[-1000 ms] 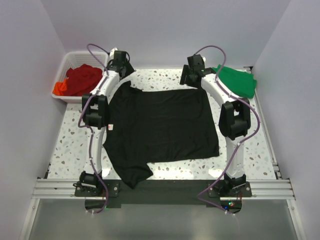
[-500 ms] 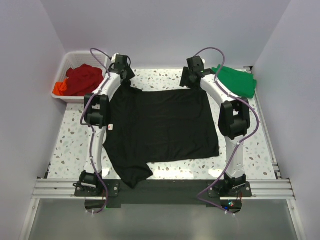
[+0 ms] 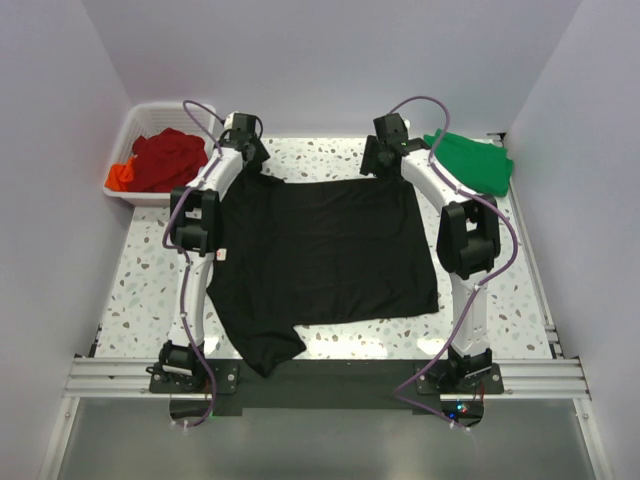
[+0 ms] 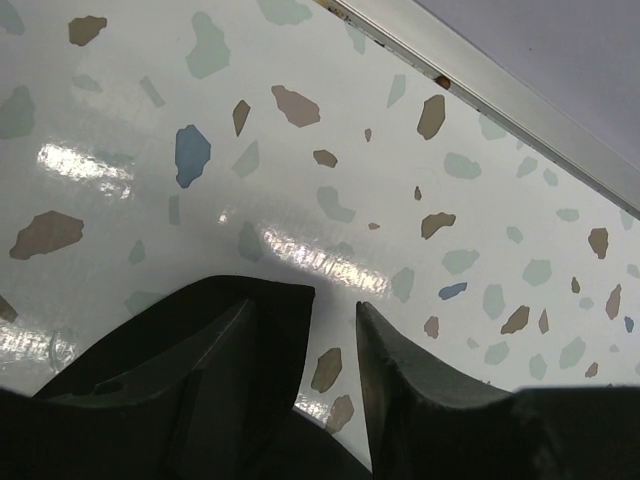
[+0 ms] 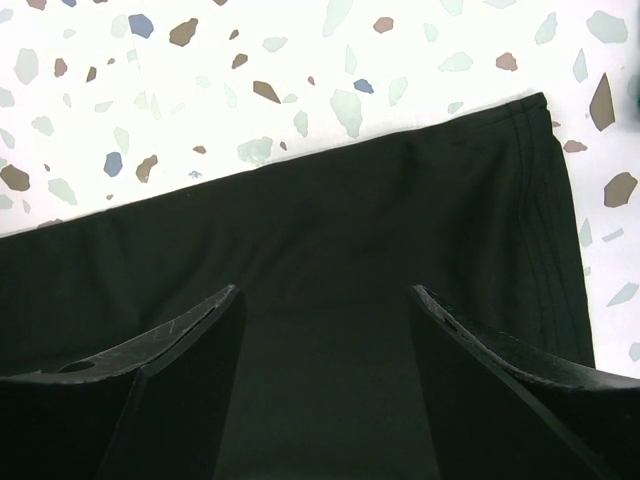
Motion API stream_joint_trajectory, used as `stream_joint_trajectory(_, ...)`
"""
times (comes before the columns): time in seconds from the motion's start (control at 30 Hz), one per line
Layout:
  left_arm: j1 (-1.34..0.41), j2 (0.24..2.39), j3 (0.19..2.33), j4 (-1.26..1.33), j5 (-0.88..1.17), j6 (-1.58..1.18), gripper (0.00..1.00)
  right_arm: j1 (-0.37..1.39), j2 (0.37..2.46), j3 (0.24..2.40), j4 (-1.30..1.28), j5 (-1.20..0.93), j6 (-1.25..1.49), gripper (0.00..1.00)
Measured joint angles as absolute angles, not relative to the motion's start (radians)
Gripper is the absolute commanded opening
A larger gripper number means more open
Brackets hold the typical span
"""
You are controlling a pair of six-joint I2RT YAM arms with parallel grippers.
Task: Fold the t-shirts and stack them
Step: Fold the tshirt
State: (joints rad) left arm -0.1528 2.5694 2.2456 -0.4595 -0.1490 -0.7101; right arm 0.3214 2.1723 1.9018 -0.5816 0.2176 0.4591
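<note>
Black t-shirt (image 3: 325, 255) lies spread on the table (image 3: 140, 270). Left gripper (image 4: 330, 340) and right gripper (image 5: 325, 330), both parted and empty, hover over its far corners; next, pinch both corners for folding

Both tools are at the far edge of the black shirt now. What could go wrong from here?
1. The left tool sits at the tip of a sleeve of the black t-shirt; closing there may catch only a sliver that slips out.
2. The right tool is open over the hem corner, apparently not holding yet, so the fold could go skewed.
3. The near left sleeve is crumpled and could bunch.
</note>
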Motion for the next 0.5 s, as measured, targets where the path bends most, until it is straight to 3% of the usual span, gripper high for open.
stream_joint_trajectory(0.23, -0.153, 2.583, 2.268, -0.496, -0.198, -0.711, 0.25, 0.321, 2.172, 1.893, -0.576, 0.218, 0.459, 0.69)
stream_joint_trajectory(0.5, -0.154, 2.587, 2.27, -0.508, -0.241, -0.709, 0.13, 0.321, 2.172, 1.856, -0.575, 0.225, 0.459, 0.69)
